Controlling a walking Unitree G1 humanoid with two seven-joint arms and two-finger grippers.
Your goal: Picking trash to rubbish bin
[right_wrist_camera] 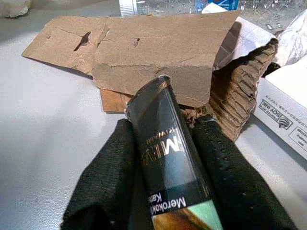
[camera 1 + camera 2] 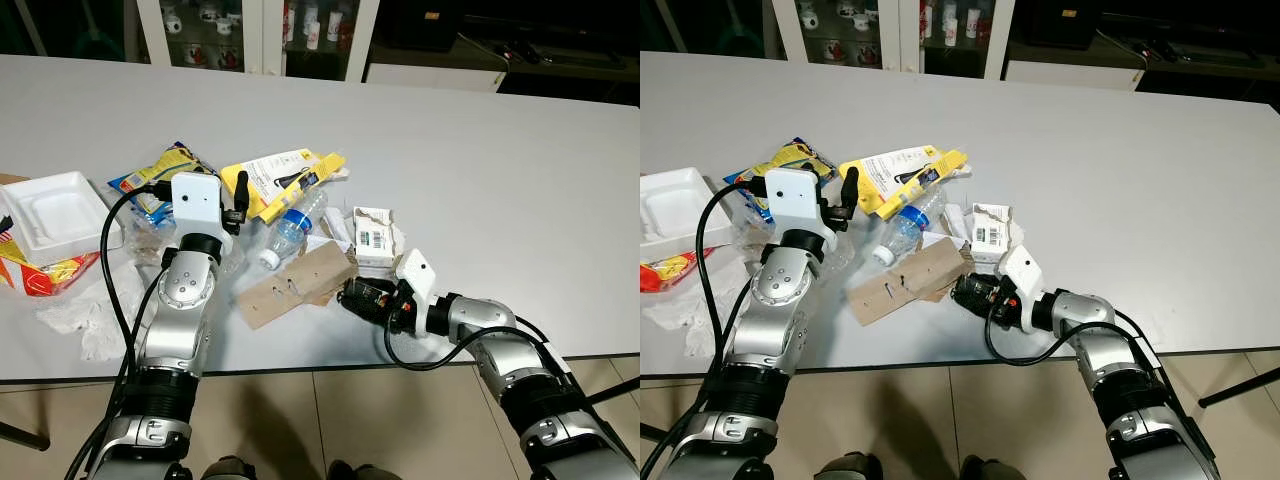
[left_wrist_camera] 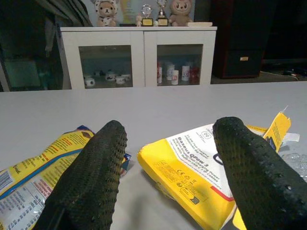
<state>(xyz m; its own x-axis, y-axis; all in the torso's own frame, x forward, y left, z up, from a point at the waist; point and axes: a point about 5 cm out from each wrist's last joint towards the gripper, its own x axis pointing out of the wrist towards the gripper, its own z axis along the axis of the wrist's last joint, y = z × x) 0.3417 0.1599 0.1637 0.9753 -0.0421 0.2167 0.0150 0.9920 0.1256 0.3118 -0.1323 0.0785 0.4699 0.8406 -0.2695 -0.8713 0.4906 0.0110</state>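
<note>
Right gripper (image 1: pixel 165 158) is clenched on a dark, glossy cigarette pack (image 1: pixel 165 177), low over your grey bench (image 2: pixel 480 170) at its near edge, just beside the torn brown cardboard sheet (image 2: pixel 295 283). Left gripper (image 3: pixel 177 158) hovers released above the yellow printed packaging (image 2: pixel 280 180) and yellow-blue snack wrapper (image 2: pixel 160 175). Behind the cardboard you have a clear plastic bottle (image 2: pixel 290 228) and small white carton (image 2: pixel 374 236); a white foam tray (image 2: pixel 50 212) lies far left. White glass-fronted cabinets (image 3: pixel 139 57) line the room.

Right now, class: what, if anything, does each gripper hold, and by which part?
The right gripper clamps a dark packet by its long sides, near the middle. The left gripper is open, holding nothing.
</note>
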